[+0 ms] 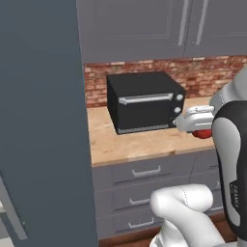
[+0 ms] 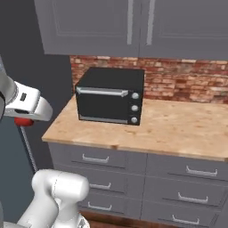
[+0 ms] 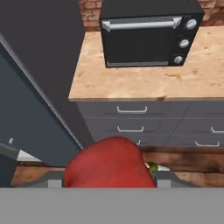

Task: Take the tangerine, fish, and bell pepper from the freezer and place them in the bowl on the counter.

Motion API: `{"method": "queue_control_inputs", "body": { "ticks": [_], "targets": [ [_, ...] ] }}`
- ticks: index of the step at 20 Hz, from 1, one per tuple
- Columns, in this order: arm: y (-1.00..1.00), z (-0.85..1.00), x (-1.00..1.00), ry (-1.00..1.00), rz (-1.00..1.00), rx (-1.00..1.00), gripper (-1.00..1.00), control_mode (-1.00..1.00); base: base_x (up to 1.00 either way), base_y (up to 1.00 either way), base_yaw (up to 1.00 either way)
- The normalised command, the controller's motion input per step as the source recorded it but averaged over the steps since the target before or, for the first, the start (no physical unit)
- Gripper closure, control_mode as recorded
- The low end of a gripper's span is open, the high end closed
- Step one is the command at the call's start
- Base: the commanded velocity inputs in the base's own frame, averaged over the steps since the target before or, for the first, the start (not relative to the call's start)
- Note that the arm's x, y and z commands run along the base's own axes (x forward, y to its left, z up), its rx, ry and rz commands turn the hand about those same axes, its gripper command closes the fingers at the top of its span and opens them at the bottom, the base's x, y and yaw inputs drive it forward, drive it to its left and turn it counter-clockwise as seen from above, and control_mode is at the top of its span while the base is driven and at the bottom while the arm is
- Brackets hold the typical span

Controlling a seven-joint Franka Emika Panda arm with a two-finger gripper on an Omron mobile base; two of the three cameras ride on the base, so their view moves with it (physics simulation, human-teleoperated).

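My gripper [image 3: 109, 177] is shut on the glossy red bell pepper [image 3: 109, 164], which bulges up between the jaws and hides the fingertips in the hand view. From the left base view the pepper [image 1: 203, 133] peeks out under the white hand, level with the counter's [image 1: 130, 144] front right part. From the right base view the gripper [image 2: 23, 121] and pepper [image 2: 23, 121] hang left of the counter [image 2: 178, 129], in front of the freezer [image 2: 18, 53]. The freezer's dark blue-grey side [image 1: 43, 120] fills the left. The tangerine, fish and bowl are out of view.
A black toaster oven [image 1: 144, 101] stands on the counter against the red brick wall [image 2: 178, 75]. Grey drawers [image 3: 131, 116] run below the worktop and grey wall cabinets [image 1: 144, 29] hang above. Bare worktop stretches right of the oven [image 2: 109, 100].
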Motion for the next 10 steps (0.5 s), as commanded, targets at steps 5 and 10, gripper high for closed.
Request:
{"method": "queue_control_inputs", "body": {
  "ticks": [5, 10],
  "targets": [
    [0.0, 0.0, 0.0, 0.0, 0.0, 0.0, 1.0, 1.0, 0.0, -1.0, 0.0],
    [0.0, 0.0, 0.0, 0.0, 0.0, 0.0, 1.0, 1.0, 0.04, -1.0, 0.0]
  ]
}}
